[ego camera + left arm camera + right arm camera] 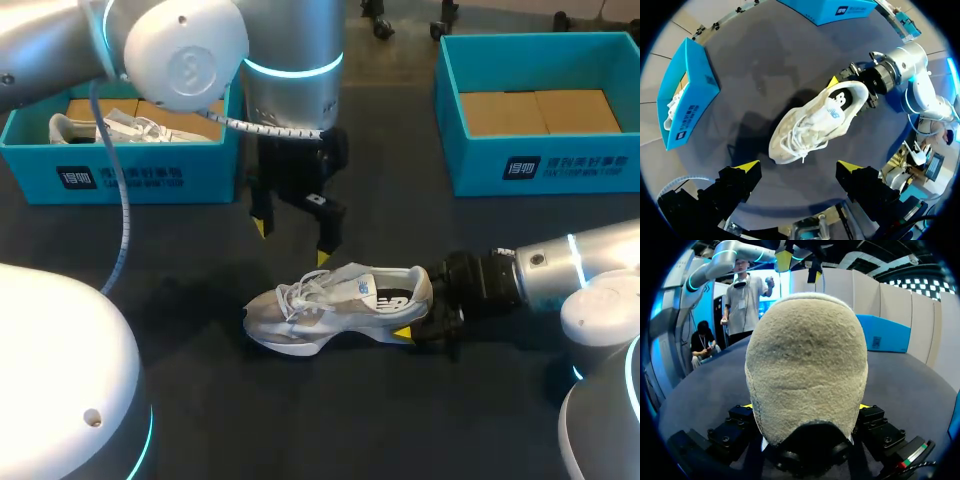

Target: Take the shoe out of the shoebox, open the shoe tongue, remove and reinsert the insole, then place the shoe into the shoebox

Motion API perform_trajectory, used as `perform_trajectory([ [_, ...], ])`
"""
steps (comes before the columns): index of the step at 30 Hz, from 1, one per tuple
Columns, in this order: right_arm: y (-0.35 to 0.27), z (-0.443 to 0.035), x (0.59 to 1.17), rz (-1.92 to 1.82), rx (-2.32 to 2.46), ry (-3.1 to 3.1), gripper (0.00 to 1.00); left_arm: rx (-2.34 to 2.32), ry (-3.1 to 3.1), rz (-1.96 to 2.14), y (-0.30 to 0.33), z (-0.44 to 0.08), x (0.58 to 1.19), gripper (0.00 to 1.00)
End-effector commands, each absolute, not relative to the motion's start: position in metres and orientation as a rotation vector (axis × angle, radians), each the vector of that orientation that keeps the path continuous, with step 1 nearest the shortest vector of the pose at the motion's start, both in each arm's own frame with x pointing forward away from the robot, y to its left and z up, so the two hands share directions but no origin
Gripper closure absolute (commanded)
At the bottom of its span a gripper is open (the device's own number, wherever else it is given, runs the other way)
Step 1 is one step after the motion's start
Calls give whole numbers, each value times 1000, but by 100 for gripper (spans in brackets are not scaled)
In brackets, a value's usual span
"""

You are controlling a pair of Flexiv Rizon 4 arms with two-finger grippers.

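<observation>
At mid-table, the shoe [335, 305] rests on its sole as far as I can judge, toe toward my left side and heel toward my right arm. It is a pale grey and white runner with a thick white sole, loose white laces and a blue logo on its tongue. A black insole with a white logo shows inside the collar. From the right wrist view the heel fills the middle, a rough, fuzzy grey cup with a dark tab at its base.

My right gripper [418, 306] is clamped on that heel, one finger on each side. One yellow tip shows at the near side of the sole, and the other is hidden behind the shoe. My left gripper [292, 241] hangs over the table [330, 420] just behind the laces. Its fingers are spread wide with nothing between them and they do not touch the shoe.

The left box [130, 175] stands at the far left edge and the right box [540, 165] at the far right. The shoe is well apart from both. Between the boxes the left arm comes down, so that gap is taken. The dark surface on the near side of the shoe lies bare, as does the strip between the toe and the left box.

By count I see two teal boxes, two shoes and two grippers. The second shoe [100, 128], white, lies inside the left box, and the right box shows only its brown floor.
</observation>
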State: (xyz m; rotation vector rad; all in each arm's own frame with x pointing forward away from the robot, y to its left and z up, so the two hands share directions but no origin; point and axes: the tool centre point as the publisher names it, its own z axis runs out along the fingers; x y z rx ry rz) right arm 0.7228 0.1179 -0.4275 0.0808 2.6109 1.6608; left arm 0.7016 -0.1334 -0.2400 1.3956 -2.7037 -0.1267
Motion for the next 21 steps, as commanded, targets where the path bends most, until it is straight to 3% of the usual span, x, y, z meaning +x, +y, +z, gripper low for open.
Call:
perform_trajectory([
  [1, 121, -431, 725, 1656, 83, 2612, 100, 1397, -2704, -125, -133, -240, 701, 0],
  [21, 121, -431, 725, 1656, 83, 2612, 100, 1320, -2709, -229, -140, -240, 692, 0],
])
